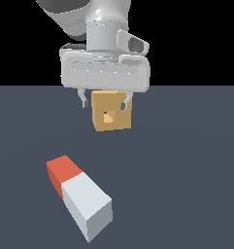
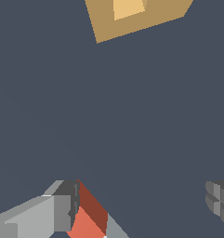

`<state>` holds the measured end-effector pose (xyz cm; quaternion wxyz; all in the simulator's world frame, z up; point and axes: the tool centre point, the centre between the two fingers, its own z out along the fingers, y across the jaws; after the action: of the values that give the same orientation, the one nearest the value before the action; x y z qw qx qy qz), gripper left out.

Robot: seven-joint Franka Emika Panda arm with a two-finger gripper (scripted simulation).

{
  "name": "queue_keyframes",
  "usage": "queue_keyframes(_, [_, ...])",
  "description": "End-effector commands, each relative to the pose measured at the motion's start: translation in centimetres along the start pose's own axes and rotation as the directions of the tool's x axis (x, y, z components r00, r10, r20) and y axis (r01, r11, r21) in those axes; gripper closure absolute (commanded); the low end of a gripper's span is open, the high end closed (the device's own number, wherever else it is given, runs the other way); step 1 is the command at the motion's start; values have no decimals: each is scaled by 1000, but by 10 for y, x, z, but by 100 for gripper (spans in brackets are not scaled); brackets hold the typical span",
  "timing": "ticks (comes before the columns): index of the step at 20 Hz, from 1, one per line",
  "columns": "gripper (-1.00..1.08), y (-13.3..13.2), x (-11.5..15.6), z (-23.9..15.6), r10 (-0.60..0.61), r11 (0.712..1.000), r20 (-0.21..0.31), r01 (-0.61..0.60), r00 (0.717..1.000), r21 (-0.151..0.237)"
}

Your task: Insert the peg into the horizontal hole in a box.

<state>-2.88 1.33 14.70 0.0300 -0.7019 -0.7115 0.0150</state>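
Note:
The peg (image 1: 82, 194) lies flat on the floor nearest the exterior camera, with its orange-red end towards the exterior view's left and its white part towards the camera. The tan box (image 1: 111, 113) stands farther back, and its small square hole (image 1: 108, 117) faces the camera. My gripper (image 1: 105, 101) hangs open and empty above the floor, one fingertip overlapping the box's right side in the picture, the other left of the box. In the wrist view the gripper (image 2: 141, 209) is spread wide. The peg's orange-red end (image 2: 88, 218) shows beside one finger (image 2: 53, 211). The box (image 2: 136, 18) and its hole (image 2: 128, 8) sit at the far edge.
A flat dark grey-blue floor (image 1: 186, 170) carries the peg and the box. Black background lies behind it. No other objects show.

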Motion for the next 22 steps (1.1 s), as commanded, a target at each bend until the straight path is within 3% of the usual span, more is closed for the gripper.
queue_keyframes(1, [-92,0,0,0,0,1000,0,0,1000,0])
queue_keyframes(12, [-92,-7,-13,6,-64,998,4,64,998,-4])
queue_keyframes(22, [-92,-20,-49,23,-224,974,15,225,974,-14])
